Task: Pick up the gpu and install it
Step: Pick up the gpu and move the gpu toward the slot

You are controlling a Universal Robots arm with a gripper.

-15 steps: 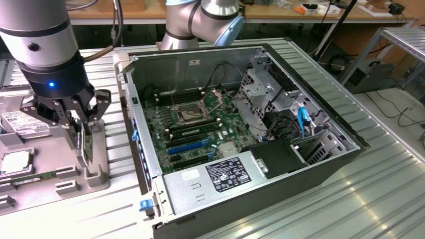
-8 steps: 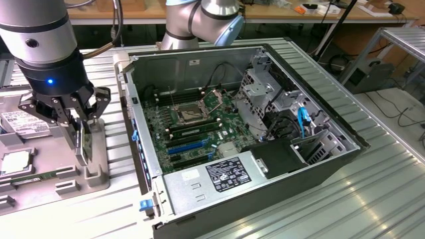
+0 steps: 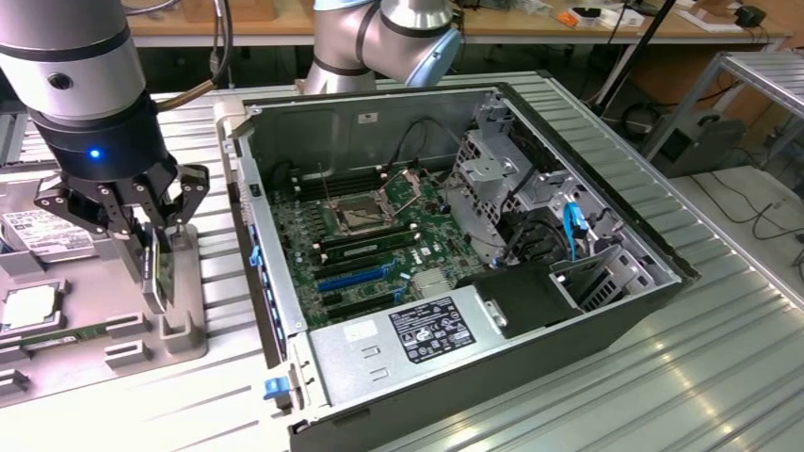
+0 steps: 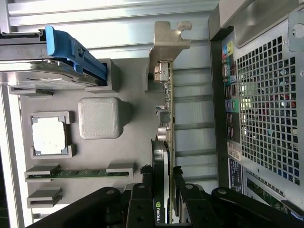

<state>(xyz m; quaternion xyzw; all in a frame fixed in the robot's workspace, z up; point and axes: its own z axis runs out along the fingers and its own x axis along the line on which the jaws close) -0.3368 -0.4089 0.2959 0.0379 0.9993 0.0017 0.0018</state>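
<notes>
Gpu point(image 3: 156, 278) point(image 4: 160, 159) is seen held upright by the gripper above the grey parts tray point(image 3: 176, 344) point(image 4: 128, 95), at the exterior view's left, just beside the open computer case point(image 3: 603, 311) point(image 4: 266, 95). It has been lifted clear of the tray. Its silver bracket point(image 4: 168, 45) is turned away from the wrist camera, and the green board edge is shown running from the bracket back to the gripper.

The gripper point(image 3: 149, 240) point(image 4: 160, 170) is positioned directly over the card, and its black fingers point(image 4: 142, 190) are pressed against both faces of the gpu. The jaws are thus closed on the card at the end opposite the bracket.

Other parts are held in the tray. A square processor chip point(image 4: 49, 135) point(image 3: 28, 306) is seated in its own frame, a narrow green memory stick point(image 4: 78, 173) is laid flat between two clips, and a hard drive point(image 3: 25, 231) point(image 4: 28, 78) with a blue carrier point(image 4: 76, 50) is set at the tray's far end. A plain grey block point(image 4: 99, 118) is raised between the chip and the card.

Inside the case, which lies on its side with the panel removed, the motherboard point(image 3: 301, 226) is exposed. A blue expansion slot point(image 3: 358, 278) is visible on it, nearer than the processor socket point(image 3: 358, 215). Tray and case are both supported on a ribbed metal table point(image 3: 703, 377).
</notes>
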